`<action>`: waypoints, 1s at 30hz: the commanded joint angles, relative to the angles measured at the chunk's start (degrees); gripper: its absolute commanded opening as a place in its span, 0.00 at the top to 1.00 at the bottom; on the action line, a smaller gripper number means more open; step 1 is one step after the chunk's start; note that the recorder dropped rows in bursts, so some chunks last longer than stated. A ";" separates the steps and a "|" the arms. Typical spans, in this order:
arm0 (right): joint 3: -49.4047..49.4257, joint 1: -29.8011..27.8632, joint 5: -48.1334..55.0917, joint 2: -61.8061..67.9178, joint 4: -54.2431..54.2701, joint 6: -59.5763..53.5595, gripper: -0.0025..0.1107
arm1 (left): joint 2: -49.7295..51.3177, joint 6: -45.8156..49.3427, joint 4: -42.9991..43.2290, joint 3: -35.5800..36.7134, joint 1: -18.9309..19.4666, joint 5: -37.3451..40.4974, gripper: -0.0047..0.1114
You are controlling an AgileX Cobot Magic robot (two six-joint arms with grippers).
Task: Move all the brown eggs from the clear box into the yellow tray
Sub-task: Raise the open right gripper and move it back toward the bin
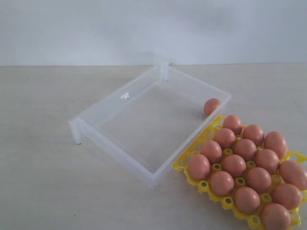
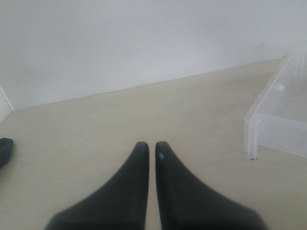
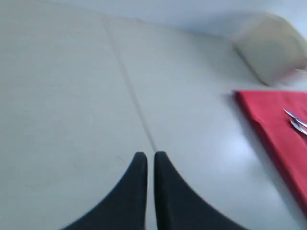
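- One brown egg (image 1: 211,106) lies inside the clear box (image 1: 125,143), against the wall at the corner nearest the yellow tray (image 1: 180,165).
- The other brown eggs (image 1: 234,165) sit in rows in the tray's cups.
- The tray touches the box's right side, and both rest on the pale counter (image 1: 38,158).
- The left pincer (image 2: 151,146) hangs above the bare counter beside a corner of the box. Its dark fingers are together and hold nothing.
- The right pincer (image 3: 146,155) is closed and empty. It is over a pale surface, with a red cloth (image 3: 278,139) off to one side.
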 commanded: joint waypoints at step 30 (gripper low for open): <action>-17.17 1.21 31.26 28.81 116.04 -107.12 0.98 | -0.14 -0.17 -0.29 -0.15 -0.19 -0.37 0.92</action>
